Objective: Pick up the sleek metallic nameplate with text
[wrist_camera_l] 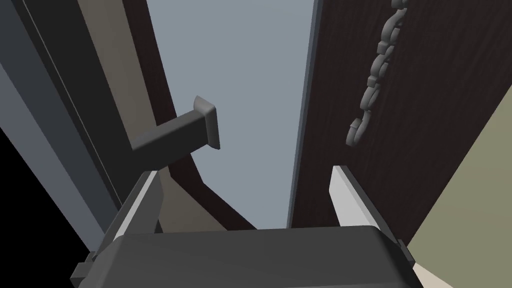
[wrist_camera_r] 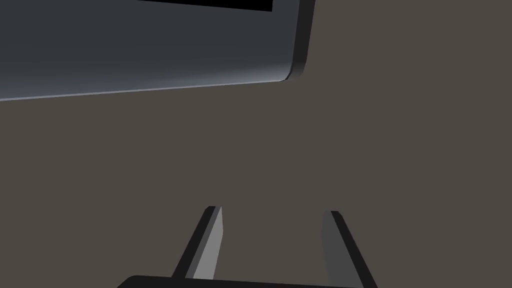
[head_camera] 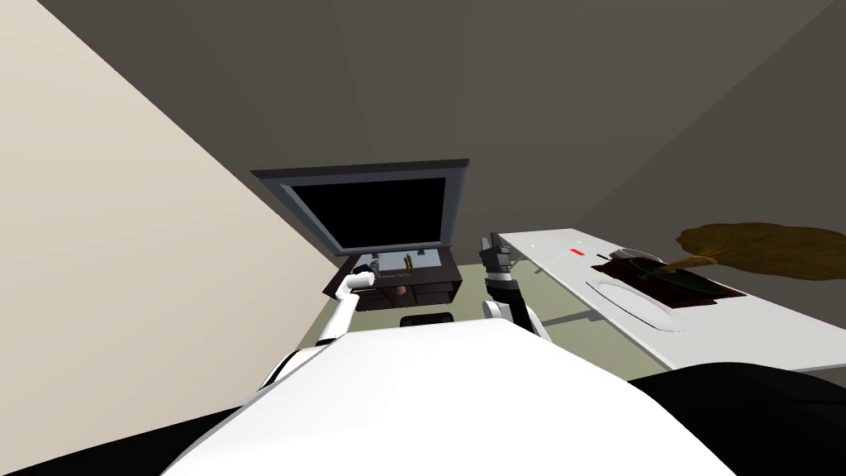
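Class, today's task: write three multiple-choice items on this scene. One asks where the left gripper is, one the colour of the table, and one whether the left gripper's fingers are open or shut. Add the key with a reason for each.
1. Where is the left gripper?
A. Inside a sink
B. At the top of the dark cabinet
C. On a bed

2. What colour is the table on the robot's right?
A. White
B. Red
C. Green

3. How do the left gripper's fingers stand?
A. Shut on a cup
B. Shut on a spoon
C. Open

Key:
1 B: the head view shows it at the cabinet's top edge.
2 A: its long top is plain white.
3 C: the left wrist view shows the two fingers wide apart, gripping nothing.
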Robot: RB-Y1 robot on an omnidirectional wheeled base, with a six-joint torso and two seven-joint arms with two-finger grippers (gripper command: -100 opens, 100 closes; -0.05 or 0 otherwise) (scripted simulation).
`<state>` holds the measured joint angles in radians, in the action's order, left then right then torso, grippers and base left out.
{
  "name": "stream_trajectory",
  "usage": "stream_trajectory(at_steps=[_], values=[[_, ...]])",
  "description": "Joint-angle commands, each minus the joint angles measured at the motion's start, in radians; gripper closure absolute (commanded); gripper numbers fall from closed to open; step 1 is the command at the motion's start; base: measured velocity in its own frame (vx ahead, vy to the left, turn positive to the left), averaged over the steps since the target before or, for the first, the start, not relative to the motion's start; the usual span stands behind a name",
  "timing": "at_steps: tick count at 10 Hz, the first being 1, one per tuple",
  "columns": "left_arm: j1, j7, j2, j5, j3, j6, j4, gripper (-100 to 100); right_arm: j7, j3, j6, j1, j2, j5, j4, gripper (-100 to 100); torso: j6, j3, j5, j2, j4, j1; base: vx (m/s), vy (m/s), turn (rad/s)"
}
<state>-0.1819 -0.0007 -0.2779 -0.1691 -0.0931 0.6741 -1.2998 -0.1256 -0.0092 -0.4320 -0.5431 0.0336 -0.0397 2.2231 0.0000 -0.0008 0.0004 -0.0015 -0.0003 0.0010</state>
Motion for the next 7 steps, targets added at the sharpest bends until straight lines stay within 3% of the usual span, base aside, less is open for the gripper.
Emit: stream_trajectory(at_steps=[1,4,7], values=[[-0.018,0.002,0.002,-0.001,-0.001,0.039,0.026,-100,0.000,0.000,0.000,0.000,0.000,0.000,0.000,0,0.000,0.000,0.000,0.000,0.000,0.000,0.016,0.020,-0.028],[-0.080,0.008,0.017,-0.004,0.001,0.119,0.110,-100,0.000,0.000,0.000,0.000,0.000,0.000,0.000,0,0.000,0.000,0.000,0.000,0.000,0.000,0.020,0.021,-0.044],[-0.110,0.011,0.026,-0.006,0.003,0.155,0.180,-100,0.000,0.000,0.000,0.000,0.000,0.000,0.000,0,0.000,0.000,0.000,0.000,0.000,0.000,0.020,0.019,-0.038]])
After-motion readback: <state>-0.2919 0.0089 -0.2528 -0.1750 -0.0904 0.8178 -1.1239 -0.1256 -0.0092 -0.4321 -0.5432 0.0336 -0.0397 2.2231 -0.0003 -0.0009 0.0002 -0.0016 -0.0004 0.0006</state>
